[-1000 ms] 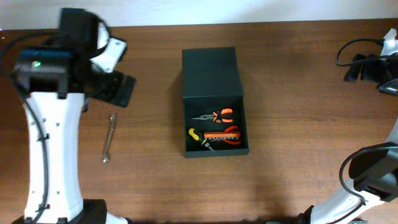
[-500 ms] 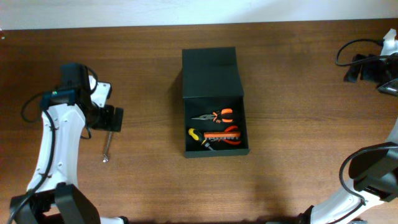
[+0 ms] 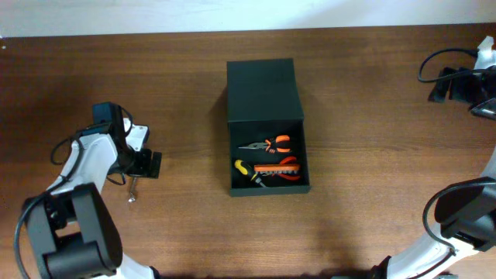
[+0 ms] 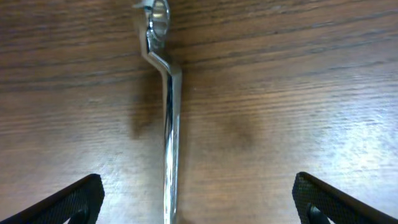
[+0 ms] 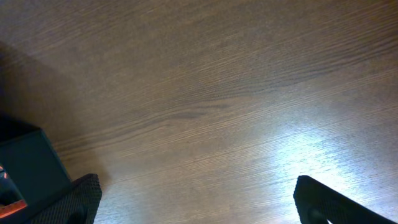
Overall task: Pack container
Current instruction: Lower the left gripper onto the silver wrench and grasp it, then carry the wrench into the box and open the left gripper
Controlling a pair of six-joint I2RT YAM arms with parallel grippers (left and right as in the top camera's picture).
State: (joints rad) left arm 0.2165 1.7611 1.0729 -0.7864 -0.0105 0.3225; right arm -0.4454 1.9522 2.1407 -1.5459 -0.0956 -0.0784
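Brown wood table (image 3: 372,194), pale wall (image 3: 232,15) behind it

Tabletop's a dark reddish brown with the grain running side to side, and it fills nearly the whole overhead shot. Only a thin white strip of wall shows along the far edge. The right wrist view catches a bright glare patch (image 5: 309,151) on the wood.

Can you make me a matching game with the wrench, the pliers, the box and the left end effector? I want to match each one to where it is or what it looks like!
Things:
1. wrench
2. pliers
3. box
4. left end effector

Clues:
A. open, over the wrench
B. inside the box
C. dark green
D. lying flat on the table

Pairs: 1-D, 2-B, 3-C, 4-A
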